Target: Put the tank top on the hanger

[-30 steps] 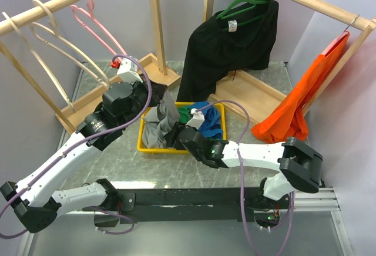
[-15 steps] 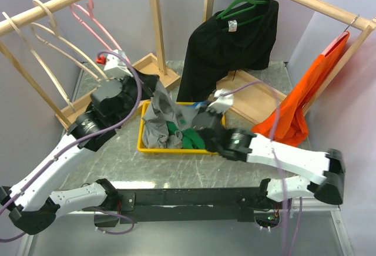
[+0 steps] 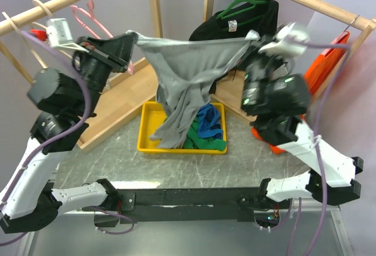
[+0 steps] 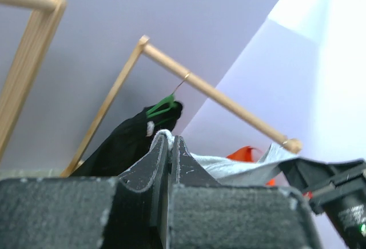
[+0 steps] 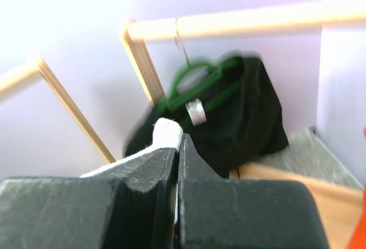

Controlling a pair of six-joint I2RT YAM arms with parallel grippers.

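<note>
Both jaws are shut on the top (image 3: pixel 191 68): left gripper (image 3: pixel 129 37) and right gripper (image 3: pixel 257 37) each pinch an upper corner, spreading it high above the tub (image 3: pixel 143 135). Best to hold the span taut and level, then bring one strap opening toward the hanger (image 3: pixel 88 10).

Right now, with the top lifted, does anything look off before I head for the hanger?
Yes. The tank top is taut along its upper edge, but its body hangs bunched and twisted, left of centre. Its tail appears to reach down into the yellow bin, beside the green garment.
</note>
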